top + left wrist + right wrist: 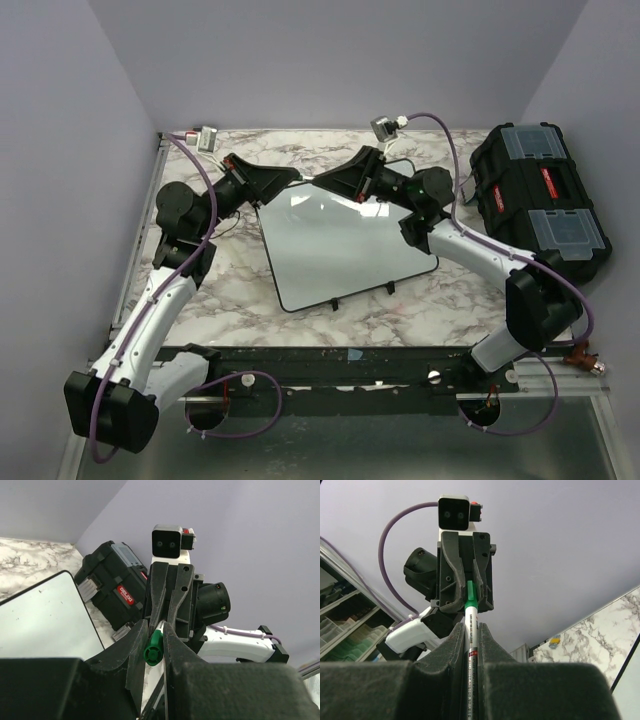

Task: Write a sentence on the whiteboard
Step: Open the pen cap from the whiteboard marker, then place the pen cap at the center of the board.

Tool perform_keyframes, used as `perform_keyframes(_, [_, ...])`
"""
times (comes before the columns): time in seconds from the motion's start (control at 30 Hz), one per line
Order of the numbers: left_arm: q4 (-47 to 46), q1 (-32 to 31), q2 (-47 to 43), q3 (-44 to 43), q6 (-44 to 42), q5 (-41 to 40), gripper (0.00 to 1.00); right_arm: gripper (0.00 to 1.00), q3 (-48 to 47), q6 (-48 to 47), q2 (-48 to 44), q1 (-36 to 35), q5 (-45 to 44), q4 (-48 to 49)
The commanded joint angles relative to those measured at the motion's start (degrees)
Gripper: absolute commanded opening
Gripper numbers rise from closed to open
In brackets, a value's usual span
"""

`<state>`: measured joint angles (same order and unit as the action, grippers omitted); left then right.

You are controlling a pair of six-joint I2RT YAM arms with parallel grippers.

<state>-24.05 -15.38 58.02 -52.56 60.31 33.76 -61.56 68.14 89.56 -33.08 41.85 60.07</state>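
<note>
Two grippers are met over the far edge of the whiteboard [340, 250]: the right gripper [471, 630] clamped on a marker [472, 645], the left gripper [152, 630] on what seems its green cap [154, 649]. For uncapping, a straight pull apart is called for.

The whiteboard [345, 245] is lying at the centre of the table [250, 300], with the toolbox [540, 205] sitting at its 3 o'clock. The left gripper [297, 178] and right gripper [320, 182] are meeting over its 12 o'clock edge, both clamping the marker [471, 625] between them.
</note>
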Motion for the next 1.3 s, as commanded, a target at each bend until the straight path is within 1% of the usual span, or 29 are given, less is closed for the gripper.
perform_keyframes(0.0, [-1.67, 4.29, -2.31, 2.78, 0.02, -5.21, 0.00, 0.01, 1.56, 1.97, -1.59, 0.77, 0.34, 7.60])
perform_keyframes(0.3, [-1.84, 5.72, -5.19, 5.64, 1.29, -9.11, 0.00, 0.01, 2.71, 2.92, -0.88, 0.74, 0.87, 9.43])
perform_keyframes(0.47, [-0.56, 8.54, -6.44, 6.36, 1.21, -8.55, 0.00, 0.01, 3.70, 2.79, -1.15, 0.74, 0.94, 9.67])
perform_keyframes(0.6, [1.75, 12.04, -8.25, 7.23, 0.92, -7.85, 0.00, 0.01, 4.42, 2.79, -1.31, 0.78, 1.11, 9.80])
perform_keyframes(0.7, [6.40, 14.76, -9.64, 7.05, -1.29, -7.70, 0.00, 0.01, 4.81, 2.09, -1.95, 0.74, 1.44, 8.75])
perform_keyframes(0.8, [14.12, 18.33, -10.54, 6.56, -4.05, -9.18, 0.00, 0.01, 5.47, -1.03, -3.69, 0.75, 1.20, 5.33])
perform_keyframes(1.03, [33.37, 19.24, -9.46, 5.11, -15.04, -19.66, 0.00, 0.01, 6.00, -9.20, -7.56, 0.78, 0.27, -5.17])
perform_keyframes(1.1, [35.61, 19.25, -9.39, 6.78, -16.31, -21.47, 0.00, 0.01, 6.01, -11.15, -8.28, 0.74, -1.05, -8.86])
perform_keyframes(1.27, [36.33, 19.24, -9.93, 14.03, -16.83, -22.91, 0.00, 0.01, 6.18, -14.67, -9.35, 0.74, -3.41, -14.83])
